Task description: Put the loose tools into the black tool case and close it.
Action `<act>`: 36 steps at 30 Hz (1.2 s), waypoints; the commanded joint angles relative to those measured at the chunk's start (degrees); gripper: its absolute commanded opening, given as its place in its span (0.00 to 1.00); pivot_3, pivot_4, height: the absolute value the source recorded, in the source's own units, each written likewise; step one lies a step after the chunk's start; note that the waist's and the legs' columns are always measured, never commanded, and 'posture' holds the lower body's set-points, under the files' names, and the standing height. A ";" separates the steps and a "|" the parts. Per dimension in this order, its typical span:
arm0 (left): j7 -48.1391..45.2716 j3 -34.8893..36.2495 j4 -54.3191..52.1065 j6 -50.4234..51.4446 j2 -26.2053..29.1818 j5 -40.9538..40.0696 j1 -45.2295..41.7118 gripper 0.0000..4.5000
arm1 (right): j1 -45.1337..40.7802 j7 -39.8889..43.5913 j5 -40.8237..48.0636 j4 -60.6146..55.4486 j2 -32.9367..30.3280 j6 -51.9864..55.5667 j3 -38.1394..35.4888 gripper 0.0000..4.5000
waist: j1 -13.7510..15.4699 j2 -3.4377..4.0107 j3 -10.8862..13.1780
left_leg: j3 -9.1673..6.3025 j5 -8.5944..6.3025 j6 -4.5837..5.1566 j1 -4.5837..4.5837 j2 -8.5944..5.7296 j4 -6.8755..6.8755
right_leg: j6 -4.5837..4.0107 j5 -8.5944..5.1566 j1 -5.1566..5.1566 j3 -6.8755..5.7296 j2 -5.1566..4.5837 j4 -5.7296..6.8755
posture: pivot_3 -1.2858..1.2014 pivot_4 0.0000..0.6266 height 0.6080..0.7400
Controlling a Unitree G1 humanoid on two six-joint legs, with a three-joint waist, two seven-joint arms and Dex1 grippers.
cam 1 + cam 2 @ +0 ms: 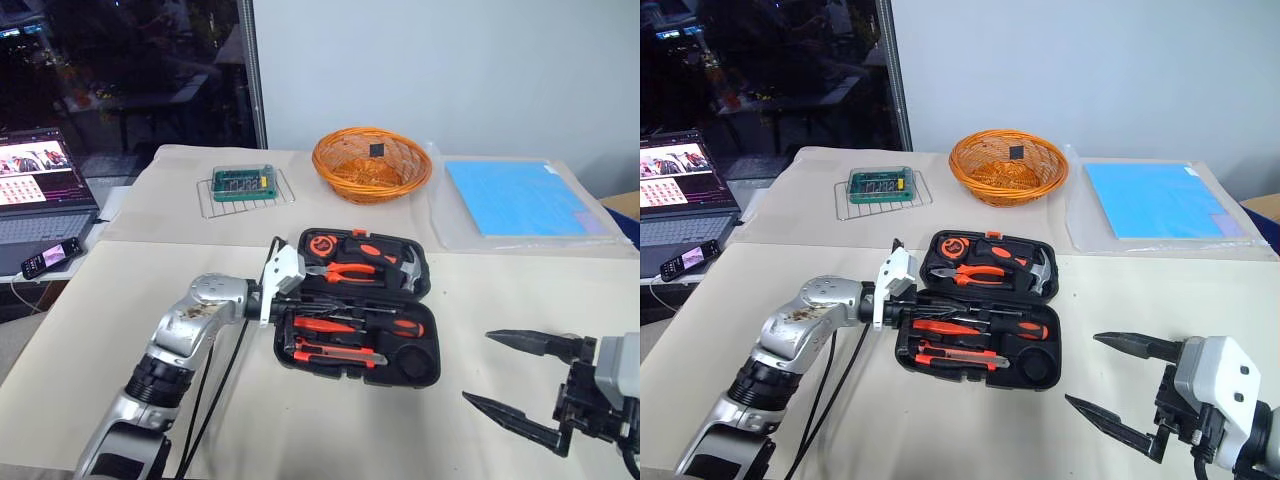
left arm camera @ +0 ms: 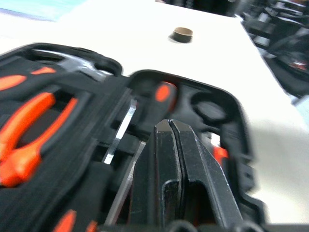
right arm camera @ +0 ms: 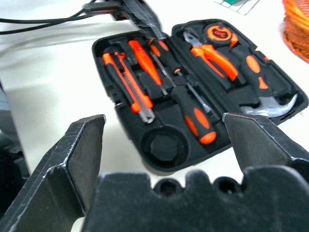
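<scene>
Beige tabletop (image 1: 520, 330) is carrying the black tool case (image 1: 420, 372), which is lying open dead centre with its long axis running left to right, hinge line in the middle and lid half on the far side. Screwdrivers (image 3: 190, 108) and the utility knife (image 3: 130, 84) are sitting in the near half already, but the round recess (image 3: 166, 147) is looking empty, and the beige tape roll (image 2: 181, 34) is sitting loose on the table past the case's right end.

Left gripper (image 1: 285, 290), fingers pressed together and holding nothing, is hovering over the middle of the case. Right gripper (image 1: 520, 385) is hanging wide open, near and to the right of the case, so I'd guess it's the closer one to that roll.
</scene>
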 commanded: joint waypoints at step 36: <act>3.49 3.12 -18.72 6.82 3.44 -13.60 -1.26 1.00 | -25.35 -20.17 -25.26 41.49 -12.82 26.92 22.07 0.17 | 0.33 -0.12 0.11 | 0.19 0.01 0.02 -0.30 -0.08 0.04 | 0.02 0.01 -0.33 0.17 0.27 0.02 | 0.52 0.24 1.00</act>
